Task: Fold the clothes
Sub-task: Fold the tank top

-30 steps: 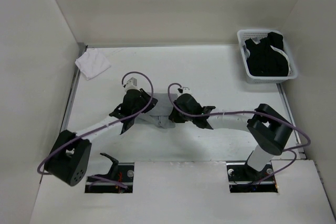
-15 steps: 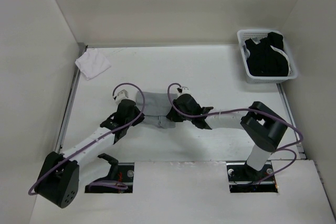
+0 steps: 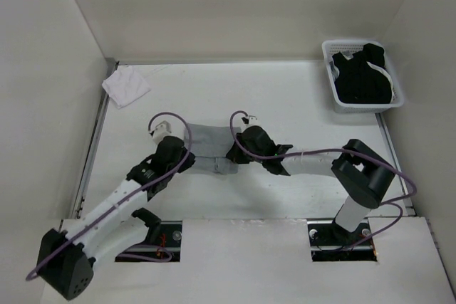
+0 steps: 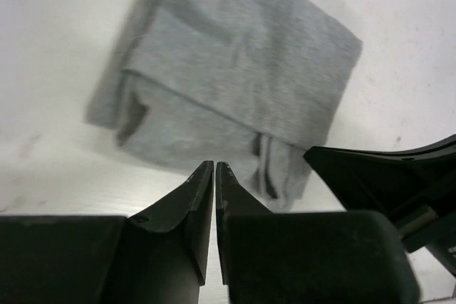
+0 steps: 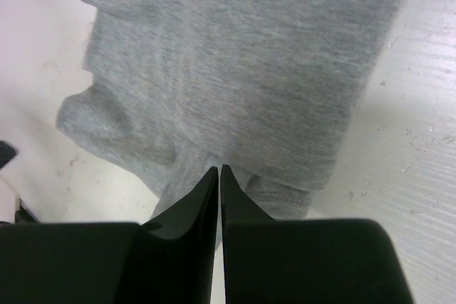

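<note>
The clothes (image 3: 208,140), a light grey knit top, lie folded into a small rectangle mid-table. In the left wrist view the clothes (image 4: 235,83) show stacked layers, with a narrow strip sticking out at the near right corner. My left gripper (image 3: 188,157) (image 4: 214,164) is shut and holds nothing, its tips at the fold's near edge. My right gripper (image 3: 232,152) (image 5: 219,169) hovers shut over the hem edge of the clothes (image 5: 242,69), with no fabric between its fingers. Its black body shows at the right of the left wrist view.
A white basket (image 3: 365,108) holding a black garment with white trim (image 3: 363,76) stands at the back right. A small white cloth (image 3: 126,87) lies at the back left. White walls close the table in on three sides.
My left arm has drawn back to the left and towards its base, uncovering the folded top, and its jaws have stayed shut. The right gripper stayed at the fold's right edge.
</note>
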Motion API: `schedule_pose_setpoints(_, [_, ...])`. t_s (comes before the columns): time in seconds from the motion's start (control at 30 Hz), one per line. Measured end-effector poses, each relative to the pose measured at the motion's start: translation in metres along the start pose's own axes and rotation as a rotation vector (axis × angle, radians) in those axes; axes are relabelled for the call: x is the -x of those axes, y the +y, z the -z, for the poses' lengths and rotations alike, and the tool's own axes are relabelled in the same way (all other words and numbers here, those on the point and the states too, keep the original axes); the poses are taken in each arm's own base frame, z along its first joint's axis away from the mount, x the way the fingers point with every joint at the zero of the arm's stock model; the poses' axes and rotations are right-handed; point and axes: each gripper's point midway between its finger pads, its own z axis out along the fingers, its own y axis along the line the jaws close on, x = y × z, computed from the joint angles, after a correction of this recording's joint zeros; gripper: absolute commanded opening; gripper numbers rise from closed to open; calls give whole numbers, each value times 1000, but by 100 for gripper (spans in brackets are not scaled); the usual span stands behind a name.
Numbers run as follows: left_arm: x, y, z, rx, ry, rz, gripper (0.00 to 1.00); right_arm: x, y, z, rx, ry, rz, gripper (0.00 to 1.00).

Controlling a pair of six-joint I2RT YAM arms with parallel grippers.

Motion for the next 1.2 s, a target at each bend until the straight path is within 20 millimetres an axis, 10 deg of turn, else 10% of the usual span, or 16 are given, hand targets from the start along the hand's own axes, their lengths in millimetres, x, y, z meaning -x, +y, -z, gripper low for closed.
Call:
schedule_pose_setpoints(0.17, [-25,-31,-32,-24,68,-58,6,4,22,11,54,-20,14,8])
schedule_pose_setpoints(0.43, [-39,39,-38,56,30,17,14,-34,27,17,70,51,42,8])
schedule_pose_setpoints(0.8, [-12,44,-21,-12,-73,106,28,-43,17,23,53,69,30,23])
schedule_pose_setpoints(1.07, [46,-1,15,-115,-209,54,45,13,53,87,198,-100,31,52])
schedule_pose_setpoints(1.2, [61,-2,13,-87,-238,35,56,51,28,111,170,-250,15,65])
